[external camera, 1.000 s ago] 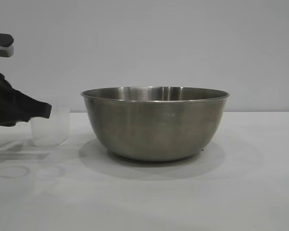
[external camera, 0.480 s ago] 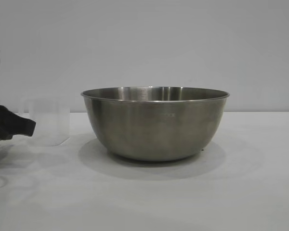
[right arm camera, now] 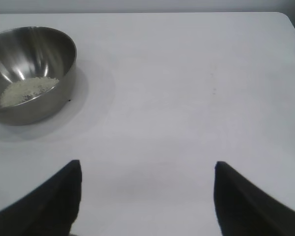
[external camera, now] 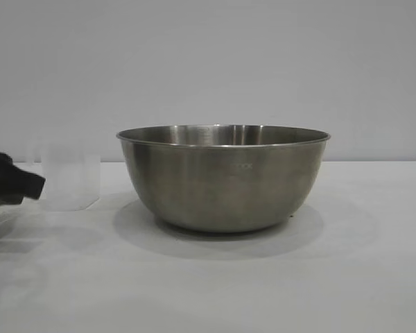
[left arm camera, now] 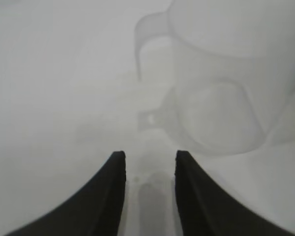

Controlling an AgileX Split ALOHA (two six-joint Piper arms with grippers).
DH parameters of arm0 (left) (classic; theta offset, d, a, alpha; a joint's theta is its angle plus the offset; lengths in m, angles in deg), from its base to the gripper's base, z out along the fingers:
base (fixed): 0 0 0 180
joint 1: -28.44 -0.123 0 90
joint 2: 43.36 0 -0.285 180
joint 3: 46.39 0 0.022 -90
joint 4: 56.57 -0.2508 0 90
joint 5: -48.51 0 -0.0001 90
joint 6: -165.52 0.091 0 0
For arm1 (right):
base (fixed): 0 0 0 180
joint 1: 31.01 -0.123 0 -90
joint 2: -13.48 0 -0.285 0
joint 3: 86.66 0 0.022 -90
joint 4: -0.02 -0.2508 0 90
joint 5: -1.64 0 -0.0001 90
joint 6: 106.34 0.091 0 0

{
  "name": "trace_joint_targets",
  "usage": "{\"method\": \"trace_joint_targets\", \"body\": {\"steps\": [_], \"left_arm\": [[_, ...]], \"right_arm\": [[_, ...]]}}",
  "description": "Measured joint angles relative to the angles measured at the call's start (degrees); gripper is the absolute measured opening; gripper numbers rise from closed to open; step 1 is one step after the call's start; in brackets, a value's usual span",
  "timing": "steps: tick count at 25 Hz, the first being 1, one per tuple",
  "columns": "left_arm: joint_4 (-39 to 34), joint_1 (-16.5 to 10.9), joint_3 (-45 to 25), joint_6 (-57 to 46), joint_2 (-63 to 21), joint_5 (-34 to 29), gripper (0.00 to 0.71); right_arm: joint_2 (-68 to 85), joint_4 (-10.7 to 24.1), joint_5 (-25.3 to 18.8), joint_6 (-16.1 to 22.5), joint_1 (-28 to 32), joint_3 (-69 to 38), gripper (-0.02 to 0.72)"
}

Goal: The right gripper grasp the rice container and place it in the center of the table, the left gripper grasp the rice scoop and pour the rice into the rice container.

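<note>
A plain white table [external camera: 374, 277] fills the scene, set against a bare pale wall.

The largest object is the rice container [external camera: 223, 177], a round stainless-steel bowl standing upright near the middle of the table. It appears to sit there so rice can be tipped in easily from the side. The right wrist view shows a small pale heap of rice [right arm camera: 27, 89] lying in the bottom of the bowl, so the pour looks done.

Next in size, the rice scoop [external camera: 71, 176], a small translucent plastic cup with a loop handle, stands upright on the table beside the bowl, on the left arm's side, apart from it. It looks empty, and seems set down out of the way.

The left gripper [left arm camera: 148, 164] sits low just beside the scoop at the edge of the exterior view. Its two dark fingers are parted a little and hold nothing; bare table shows between them, and the scoop stands free ahead of them.

The right gripper [right arm camera: 147, 172] hangs over bare table well apart from the bowl, spread wide with nothing in it, seemingly idle.

Nothing else is on the table, and nothing blocks either arm. The nearest obstacle is the scoop itself, close ahead of the left fingertips.
</note>
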Motion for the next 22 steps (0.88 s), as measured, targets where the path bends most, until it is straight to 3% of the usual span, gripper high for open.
{"method": "trace_joint_targets", "body": {"steps": [18,22], "left_arm": [[-9.5,0.0,-9.3,0.0,-21.6,-0.5,0.235],[-11.0,0.0,-9.3,0.0,-25.9,-5.7,0.235]], "right_arm": [[0.0,0.0,0.0,0.0,0.0,0.0,0.479],[0.0,0.0,0.0,0.0,0.0,0.0,0.479]]}}
